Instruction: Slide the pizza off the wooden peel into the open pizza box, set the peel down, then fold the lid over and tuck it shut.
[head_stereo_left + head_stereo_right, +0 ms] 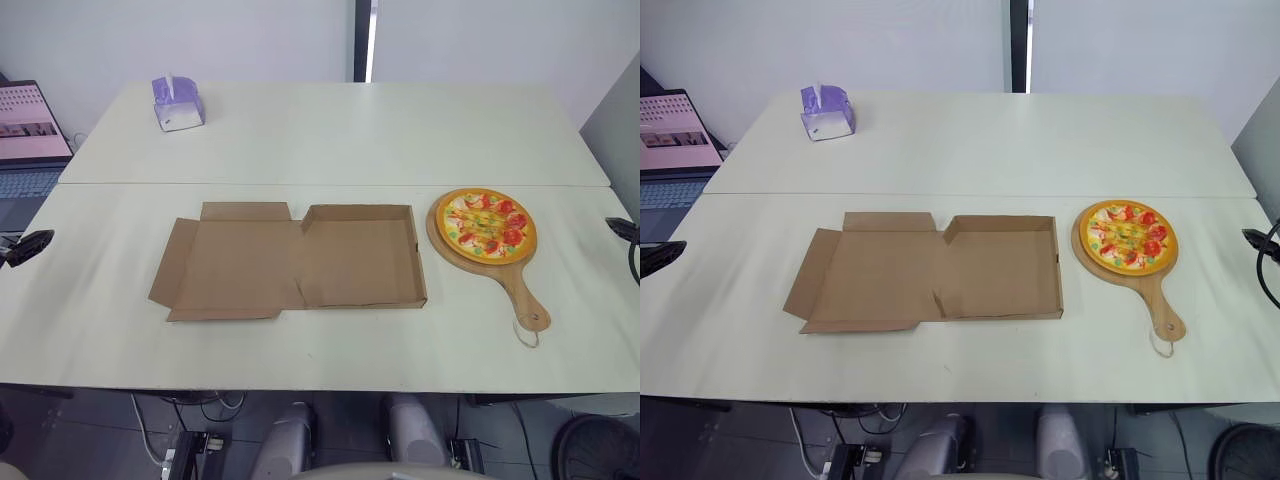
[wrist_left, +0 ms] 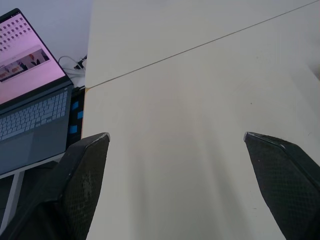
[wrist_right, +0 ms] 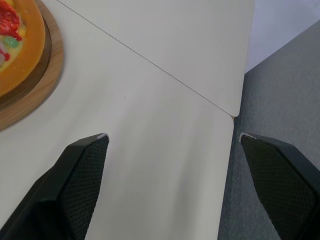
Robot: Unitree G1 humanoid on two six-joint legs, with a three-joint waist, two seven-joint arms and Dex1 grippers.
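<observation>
Desk [image 1: 330, 140]: white.
Pizza box [image 1: 355, 262]: mid-desk, lid laid flat to its left.
Peel [image 1: 525, 297]: just right of the box, handle toward the near edge.
Pizza [image 1: 487, 224]: on the peel.
Left gripper [image 2: 176, 137]: fingers spread wide, at the desk's left edge by a laptop [image 2: 30, 100].
Right gripper [image 3: 172, 136]: fingers spread wide, at the right edge near the peel.

I get bright, even light on the pale desk [image 1: 330, 140], with only faint shadows. Soft streaky sheen shows in both wrist views.
</observation>
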